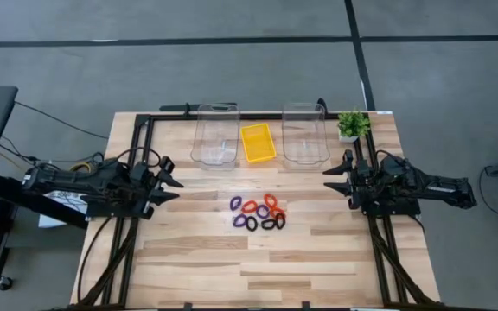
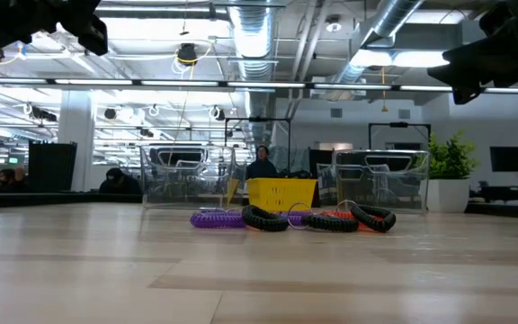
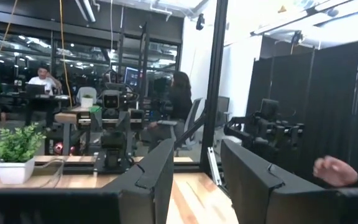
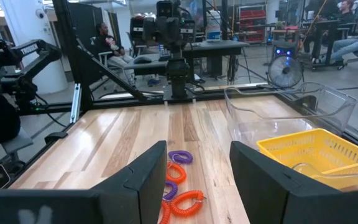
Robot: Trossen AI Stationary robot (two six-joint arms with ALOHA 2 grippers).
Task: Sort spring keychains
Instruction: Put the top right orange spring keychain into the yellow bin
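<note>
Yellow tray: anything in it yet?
Empty, as far as the high view shows: yellow tray holds nothing, and the keychains lie clustered on the table.
</note>
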